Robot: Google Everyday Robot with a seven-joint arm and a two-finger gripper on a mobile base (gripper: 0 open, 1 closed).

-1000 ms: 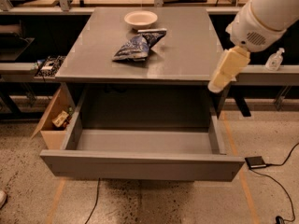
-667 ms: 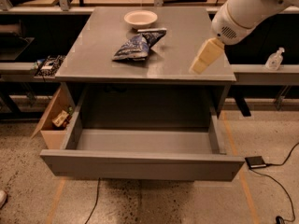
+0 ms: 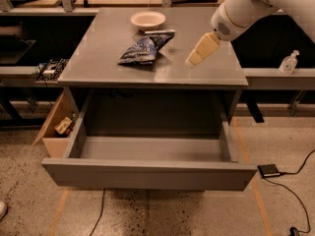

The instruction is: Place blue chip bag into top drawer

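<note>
We saw the grey cabinet (image 3: 103,58) with its top drawer (image 3: 147,175) pulled well out below, open, we judged, to receive the bag. The gripper (image 3: 192,61) hung over the right half of the cabinet top, angled down toward the blue chip bag (image 3: 142,49) but apart from it, its jaws wide open and empty. The bag lay crumpled on the top just before the white bowl (image 3: 147,19), not yet grasped
</note>
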